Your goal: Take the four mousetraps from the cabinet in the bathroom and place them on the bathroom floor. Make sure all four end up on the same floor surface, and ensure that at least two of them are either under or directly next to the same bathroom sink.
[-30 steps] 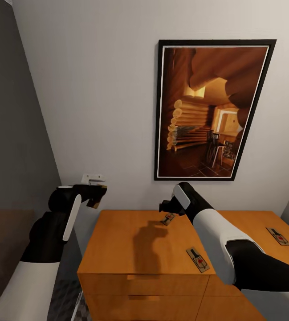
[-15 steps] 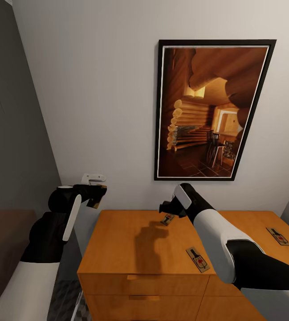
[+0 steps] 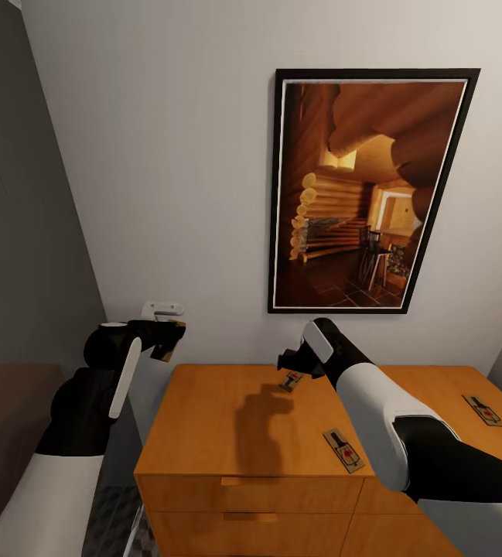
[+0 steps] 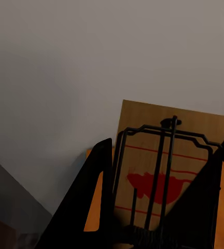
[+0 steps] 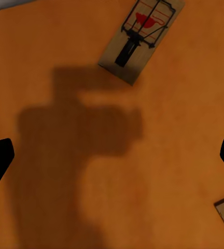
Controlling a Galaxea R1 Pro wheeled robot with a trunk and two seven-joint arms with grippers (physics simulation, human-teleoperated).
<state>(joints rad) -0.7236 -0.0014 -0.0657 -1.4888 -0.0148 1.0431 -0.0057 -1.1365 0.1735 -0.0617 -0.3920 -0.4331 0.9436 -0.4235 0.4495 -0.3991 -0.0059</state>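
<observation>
Pinching a mousetrap [image 4: 164, 171], left tool [image 3: 165, 343] hides its base; right tool [image 3: 288, 361] spread over cabinet [image 3: 227, 433].

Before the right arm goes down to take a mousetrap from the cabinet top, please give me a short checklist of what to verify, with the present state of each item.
1. Left gripper holds a mousetrap between its fingers: ok.
2. Right gripper is open and holds nothing: ok.
3. Target mousetrap lies flat on the cabinet: ok.
4. Right gripper is centred over that target: not ok, the trap sits off toward the edge of the right wrist view.
5. Other traps, the near one and the far right one, are apart from the target: ok.
6. Bathroom floor spot and sink located: cannot tell.
</observation>
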